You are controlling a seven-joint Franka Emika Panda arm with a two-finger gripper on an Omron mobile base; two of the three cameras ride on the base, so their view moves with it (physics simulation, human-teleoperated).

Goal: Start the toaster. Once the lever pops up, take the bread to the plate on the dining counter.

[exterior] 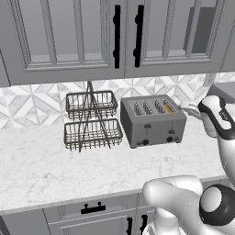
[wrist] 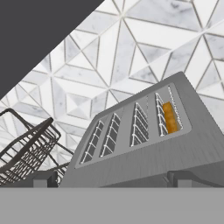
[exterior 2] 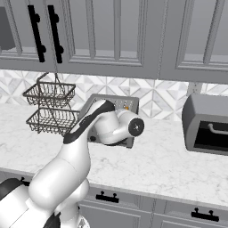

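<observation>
The grey four-slot toaster [exterior: 153,121] stands on the marble counter against the tiled wall. Of the two small dark levers [exterior: 148,126] on its front, the left one sits high and the right one lower. The tan-orange bread [exterior: 169,107] sits down in its rightmost slot, with its top edge showing in the hand view as well [wrist: 169,117]. My gripper [wrist: 116,178] is open, fingers spread wide with nothing between them. It hovers in front of and slightly above the toaster [wrist: 144,162], looking along its top. In the right base view my arm covers most of the toaster [exterior 2: 127,104]. The plate and dining counter are out of view.
A two-tier wire basket rack [exterior: 91,120] stands just left of the toaster. A boxy grey appliance [exterior 2: 207,124] sits on the counter to the right. Upper cabinets [exterior: 114,36] hang overhead. Drawers [exterior: 94,209] run below the counter's front edge.
</observation>
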